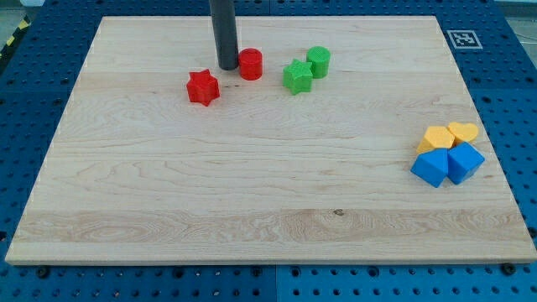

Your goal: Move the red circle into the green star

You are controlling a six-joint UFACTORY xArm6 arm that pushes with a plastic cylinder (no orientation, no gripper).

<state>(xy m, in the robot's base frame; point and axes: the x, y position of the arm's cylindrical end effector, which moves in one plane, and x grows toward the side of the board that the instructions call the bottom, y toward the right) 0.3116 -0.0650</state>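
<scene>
The red circle sits near the view's top, left of centre. My tip rests just left of it, touching or nearly touching its left side. The green star lies a short way to the right of the red circle, with a gap between them. The green circle touches the green star at its upper right. The red star lies below and left of my tip.
A cluster at the view's right edge holds two yellow blocks above two blue blocks. The wooden board lies on a blue perforated table.
</scene>
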